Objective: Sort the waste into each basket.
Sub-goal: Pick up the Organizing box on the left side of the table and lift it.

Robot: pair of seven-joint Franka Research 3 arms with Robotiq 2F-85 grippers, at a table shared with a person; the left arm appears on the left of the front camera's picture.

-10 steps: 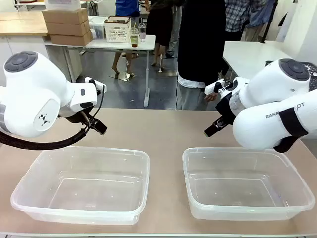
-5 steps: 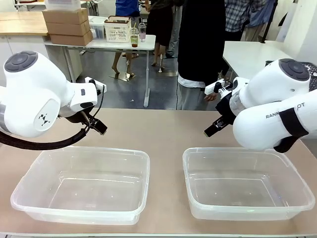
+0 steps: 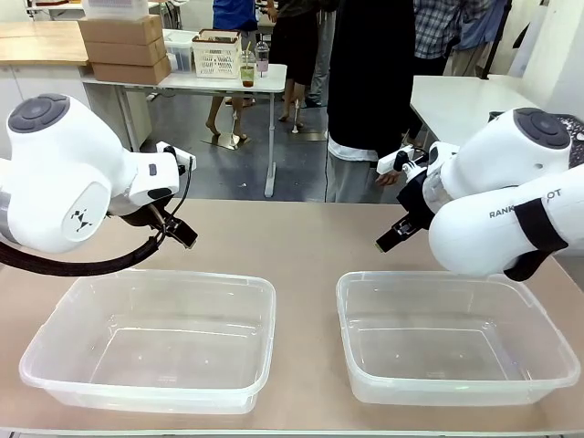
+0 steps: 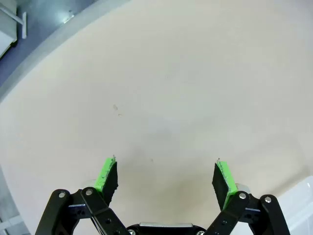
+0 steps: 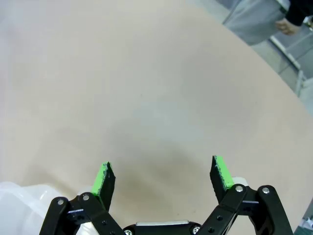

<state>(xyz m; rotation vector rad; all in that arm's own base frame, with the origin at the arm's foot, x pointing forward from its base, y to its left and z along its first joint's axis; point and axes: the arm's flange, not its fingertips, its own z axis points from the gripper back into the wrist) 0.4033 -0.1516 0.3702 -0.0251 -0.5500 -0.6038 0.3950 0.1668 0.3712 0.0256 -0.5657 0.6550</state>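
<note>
I see both tubs on the table [image 3: 292, 233] in the lower half of the front view, side by side and apart: the left tub [image 3: 169, 276] at lower left, the right tub [image 3: 438, 276] at lower right. My left gripper [image 3: 181, 233] hangs above the table just beyond the left tub's far rim, at middle left of the frame. In its wrist view the left gripper [image 4: 166, 169] has its jaws spread wide over bare tabletop, pinching nothing. My right gripper [image 3: 391, 239] sits at middle right, beyond the right tub's far rim. Its wrist view shows the right gripper [image 5: 164, 169] spread too. A person [image 3: 370, 82] in black stands at top centre
</note>
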